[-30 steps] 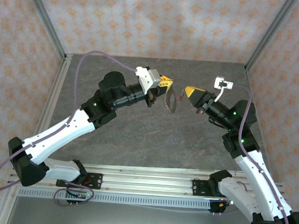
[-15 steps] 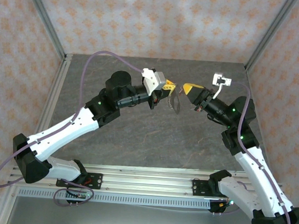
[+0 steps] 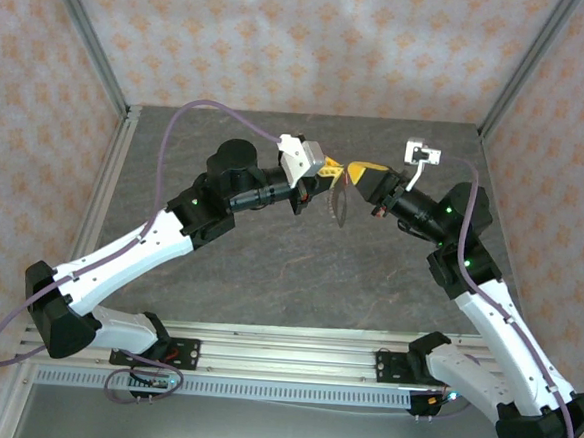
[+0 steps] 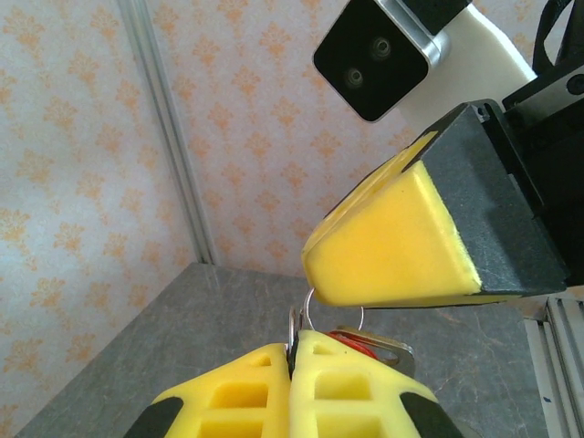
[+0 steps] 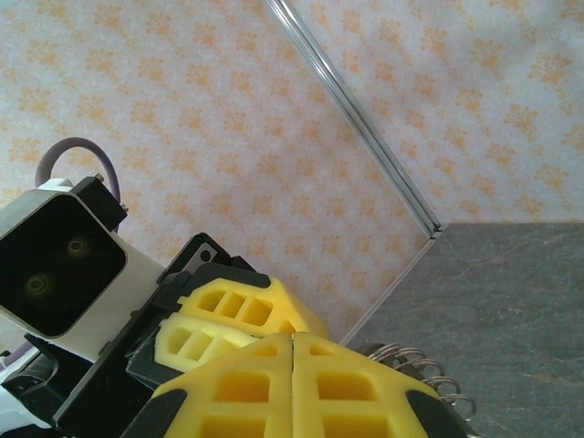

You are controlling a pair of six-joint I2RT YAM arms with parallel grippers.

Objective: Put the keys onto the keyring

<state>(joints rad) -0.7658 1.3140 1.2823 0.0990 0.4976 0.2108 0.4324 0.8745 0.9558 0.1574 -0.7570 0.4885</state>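
Observation:
My left gripper (image 3: 331,169) and right gripper (image 3: 354,169) meet tip to tip above the middle of the table. Below them the keyring (image 3: 339,200) hangs as a dark floppy loop. In the left wrist view the left gripper (image 4: 294,342) is shut on a thin metal ring (image 4: 297,321) of the keyring. The key's red head (image 4: 351,339) and a silvery metal tab (image 4: 394,350) sit just behind its right finger. The right gripper's yellow finger (image 4: 392,255) rests just above them, over a wire loop. In the right wrist view the right gripper (image 5: 292,339) is shut, and metal coils (image 5: 427,370) show beside it.
The grey stone-patterned table (image 3: 269,268) lies under both arms. Metal frame posts (image 3: 89,39) and patterned walls close in the back and sides. An aluminium rail (image 3: 283,341) runs along the near edge by the arm bases.
The right gripper has moved left towards the left gripper, so the gap between their tips has closed. The left gripper shifted slightly right, still carrying the hanging keyring.

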